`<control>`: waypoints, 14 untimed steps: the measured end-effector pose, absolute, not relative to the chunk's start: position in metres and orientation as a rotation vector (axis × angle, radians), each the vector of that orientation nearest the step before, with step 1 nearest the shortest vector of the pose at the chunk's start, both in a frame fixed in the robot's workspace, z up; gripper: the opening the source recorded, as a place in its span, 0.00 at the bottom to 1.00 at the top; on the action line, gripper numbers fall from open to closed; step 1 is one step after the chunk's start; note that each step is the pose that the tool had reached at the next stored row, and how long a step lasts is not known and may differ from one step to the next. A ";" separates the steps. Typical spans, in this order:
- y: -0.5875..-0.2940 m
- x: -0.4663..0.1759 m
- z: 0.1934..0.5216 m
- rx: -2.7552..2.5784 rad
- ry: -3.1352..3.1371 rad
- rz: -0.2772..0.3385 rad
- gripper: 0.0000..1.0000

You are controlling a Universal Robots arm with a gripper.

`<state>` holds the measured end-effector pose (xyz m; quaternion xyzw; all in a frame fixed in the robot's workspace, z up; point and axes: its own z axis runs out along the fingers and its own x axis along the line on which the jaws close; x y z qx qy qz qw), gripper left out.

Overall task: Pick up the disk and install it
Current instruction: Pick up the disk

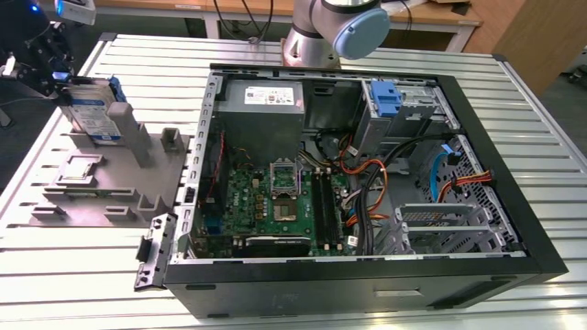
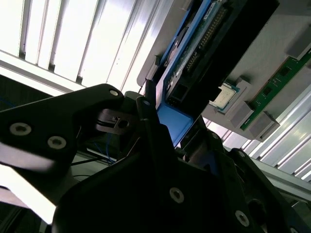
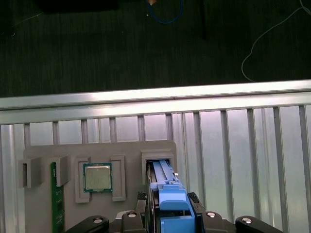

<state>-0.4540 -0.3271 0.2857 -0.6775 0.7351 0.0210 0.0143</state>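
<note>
The disk (image 1: pixel 92 113), a grey drive with a blue-and-white label in a blue carrier, stands on edge in a slot of the grey fixture (image 1: pixel 119 185) at the exterior view's left. My gripper (image 1: pixel 57 79) is at the disk's upper end. In the first wrist view my gripper (image 3: pixel 172 206) has a finger pressed on each side of the blue carrier of the disk (image 3: pixel 167 187), which still sits in its slot. The second wrist view shows the disk (image 2: pixel 194 43) running away from the gripper (image 2: pixel 170 126), the blue end held between the black fingers.
An open computer case (image 1: pixel 541 254) lies to the exterior view's right, with a motherboard (image 1: pixel 266 199), a power-supply box (image 1: pixel 266 103), cables, and a bare blue bracket (image 1: pixel 385 96) in the drive bay. On the fixture lie a processor chip (image 3: pixel 97 177) and a green memory stick (image 3: pixel 57 204).
</note>
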 end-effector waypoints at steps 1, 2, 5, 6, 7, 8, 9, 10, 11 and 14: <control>-0.327 -0.454 0.286 -2.109 2.288 0.065 0.45; -0.327 -0.454 0.286 -2.110 2.289 0.066 0.44; -0.327 -0.454 0.286 -2.109 2.289 0.065 0.37; -0.327 -0.454 0.286 -2.109 2.289 0.065 0.37; -0.327 -0.454 0.286 -2.109 2.289 0.065 0.37; -0.327 -0.454 0.286 -2.109 2.288 0.065 0.37; -0.327 -0.454 0.286 -2.109 2.289 0.065 0.37; -0.327 -0.454 0.286 -2.109 2.289 0.065 0.37; -0.327 -0.454 0.286 -2.109 2.289 0.065 0.37; -0.327 -0.454 0.286 -2.109 2.288 0.065 0.37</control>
